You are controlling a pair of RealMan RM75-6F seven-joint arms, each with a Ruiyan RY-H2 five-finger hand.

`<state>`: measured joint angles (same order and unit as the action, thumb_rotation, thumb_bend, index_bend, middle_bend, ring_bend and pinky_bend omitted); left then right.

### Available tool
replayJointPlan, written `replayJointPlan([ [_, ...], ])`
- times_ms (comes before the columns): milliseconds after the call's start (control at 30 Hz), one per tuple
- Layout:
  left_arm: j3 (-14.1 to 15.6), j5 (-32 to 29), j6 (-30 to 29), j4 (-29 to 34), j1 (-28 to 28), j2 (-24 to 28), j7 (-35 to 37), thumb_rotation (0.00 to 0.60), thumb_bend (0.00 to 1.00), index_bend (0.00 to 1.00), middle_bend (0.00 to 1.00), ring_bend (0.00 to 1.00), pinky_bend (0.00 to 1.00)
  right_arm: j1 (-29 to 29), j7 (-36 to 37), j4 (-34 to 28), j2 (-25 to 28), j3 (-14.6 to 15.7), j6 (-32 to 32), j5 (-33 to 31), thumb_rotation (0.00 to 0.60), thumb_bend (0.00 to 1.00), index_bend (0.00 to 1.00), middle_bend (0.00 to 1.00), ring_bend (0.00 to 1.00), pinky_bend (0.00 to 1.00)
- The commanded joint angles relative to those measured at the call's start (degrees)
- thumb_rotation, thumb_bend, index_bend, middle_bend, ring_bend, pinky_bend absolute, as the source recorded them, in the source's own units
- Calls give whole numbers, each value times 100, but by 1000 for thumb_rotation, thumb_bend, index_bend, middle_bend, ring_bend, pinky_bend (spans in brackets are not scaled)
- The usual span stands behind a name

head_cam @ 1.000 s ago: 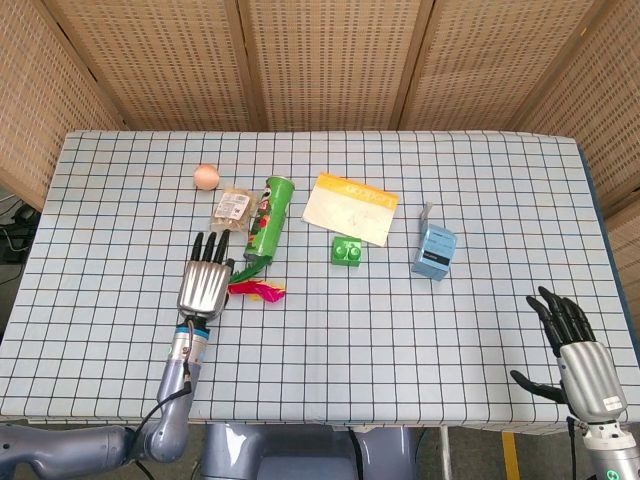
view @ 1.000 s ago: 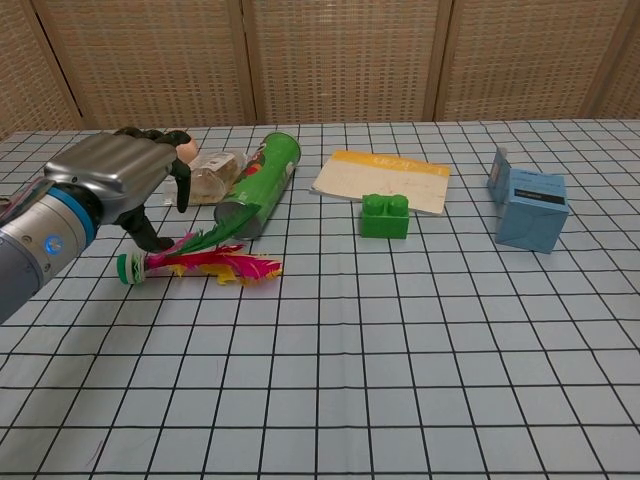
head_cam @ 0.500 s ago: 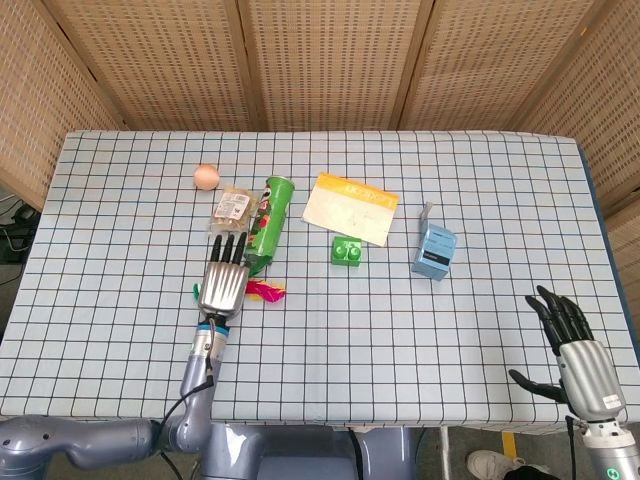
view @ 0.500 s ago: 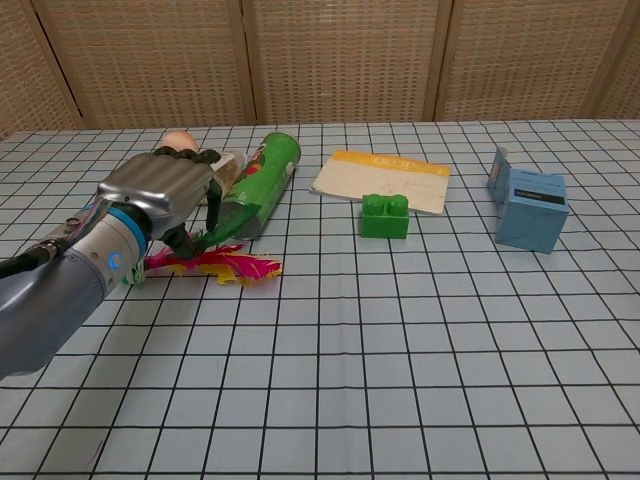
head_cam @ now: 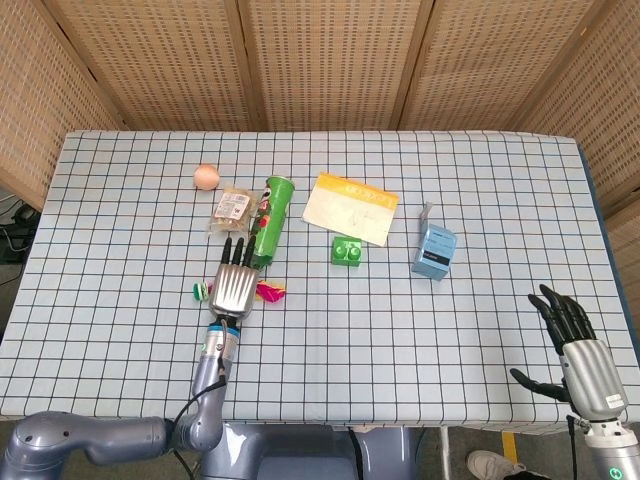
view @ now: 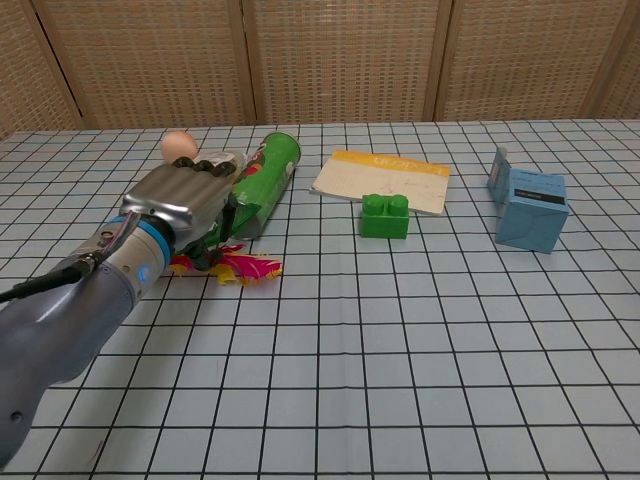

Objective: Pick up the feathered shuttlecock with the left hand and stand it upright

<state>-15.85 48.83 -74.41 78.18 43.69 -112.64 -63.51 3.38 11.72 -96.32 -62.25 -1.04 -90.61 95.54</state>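
The feathered shuttlecock lies flat on the checked cloth, its green and white base (head_cam: 201,291) to the left and its pink and yellow feathers (head_cam: 270,291) (view: 245,267) to the right. My left hand (head_cam: 233,285) (view: 185,195) hovers palm down right over its middle, with the fingers stretched toward the green can and nothing visibly gripped. The hand hides the shuttlecock's base in the chest view. My right hand (head_cam: 575,340) is open with its fingers spread, above the table's front right corner, and shows only in the head view.
A green can (head_cam: 268,222) (view: 262,183) lies just past the left hand's fingertips, beside a snack packet (head_cam: 233,207). An orange ball (head_cam: 206,176) lies further back, and a booklet (head_cam: 350,207), a green brick (head_cam: 347,251) and a blue box (head_cam: 434,250) lie further back and right.
My left hand has slid to the right from beside the shuttlecock's base until it covers the middle. The shuttlecock and the right hand have stayed put.
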Motion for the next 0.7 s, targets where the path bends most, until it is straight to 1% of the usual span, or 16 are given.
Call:
replayJointPlan([
  [33,3,-18,-9,-37,19,-27,-11,600,368,511,0,0,0,-3,13,3,2,-3,-9,-4,600,65,90,0,0,79],
  [233,32,-53,-19,-153,61,-84,-63,600,368,518,0,0,0,-2,35,7,2,-1,-15,4,600,65,90,0,0,79],
  [467,122,-45,-6,-243,62,-108,-62,600,384,551,0,0,0,-6,72,29,-8,-7,-55,23,600,65,90,0,0,79],
  [567,162,15,-21,-238,57,-93,-30,600,465,587,0,0,0,-11,113,46,-5,-17,-69,4,600,65,90,0,0,75],
  [700,212,105,-68,-185,28,-35,14,600,521,611,0,0,0,-11,153,63,-4,-31,-84,-9,600,66,90,0,0,67],
])
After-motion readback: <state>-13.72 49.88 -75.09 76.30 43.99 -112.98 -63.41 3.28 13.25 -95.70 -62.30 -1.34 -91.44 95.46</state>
